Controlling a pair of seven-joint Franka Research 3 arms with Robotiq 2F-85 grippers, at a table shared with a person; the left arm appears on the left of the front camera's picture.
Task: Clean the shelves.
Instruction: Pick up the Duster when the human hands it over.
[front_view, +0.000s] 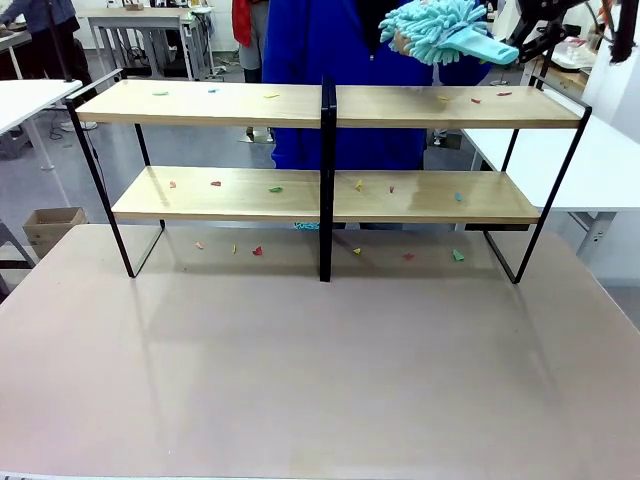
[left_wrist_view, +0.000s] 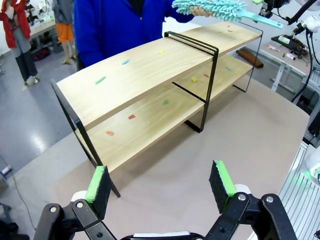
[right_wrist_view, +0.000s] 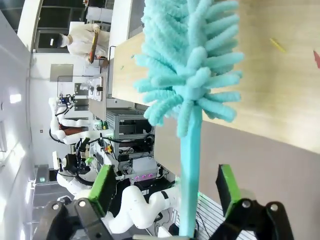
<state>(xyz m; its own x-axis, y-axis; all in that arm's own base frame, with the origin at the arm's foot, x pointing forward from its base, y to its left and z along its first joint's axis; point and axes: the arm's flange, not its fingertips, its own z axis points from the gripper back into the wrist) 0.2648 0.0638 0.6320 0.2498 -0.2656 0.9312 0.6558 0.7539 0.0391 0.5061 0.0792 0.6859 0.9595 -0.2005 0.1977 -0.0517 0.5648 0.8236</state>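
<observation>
The shelves (front_view: 230, 103) stand across the far half of the large beige tabletop (front_view: 320, 370). They have two long boards of light wood in a thin black frame, with a black post in the middle. Small coloured scraps lie on the upper board (front_view: 160, 93), on the lower board (front_view: 275, 189) and on the tabletop under the rack (front_view: 257, 251). Close to the post, at the height of the lower board, there is a small blue-green mark (front_view: 305, 226), too small to read.

Behind the shelves stands a person in a blue top. The person's hand (front_view: 400, 42) holds a fluffy turquoise duster (front_view: 435, 30) above the right end of the upper board. The duster's flat handle points to the right gripper (front_view: 520, 48).

In the right wrist view the handle of the duster (right_wrist_view: 187, 65) stands between the two green pads of the right gripper (right_wrist_view: 166, 180). The jaws are wide apart and there is a gap on each side of the handle, so they do not grip it.

In the left wrist view the left gripper (left_wrist_view: 161, 182) hangs over the tabletop, in front of one end of the shelves (left_wrist_view: 145, 70). Its jaws are spread wide with nothing between them.
</observation>
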